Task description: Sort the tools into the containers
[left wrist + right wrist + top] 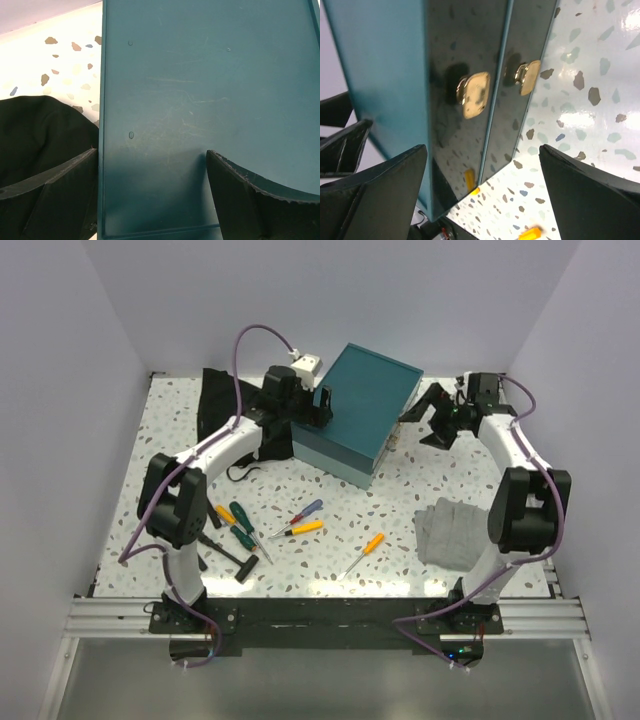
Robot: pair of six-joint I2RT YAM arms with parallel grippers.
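The dark-teal case stands shut at the back middle. My left gripper is open at its left edge. In the left wrist view one finger is over the lid and the other is outside it, over the black bag. My right gripper is open at the case's right end. In the right wrist view its fingers straddle the case's corner below the brass clasps. Screwdrivers lie on the near table: orange, blue-red, yellow-orange and green. The black-handled hammer lies beside them. No clear box shows.
The black fabric bag lies at the back left against the case. A folded grey cloth lies at the right by the right arm. White walls close in the table on three sides. An orange handle shows low in the right wrist view.
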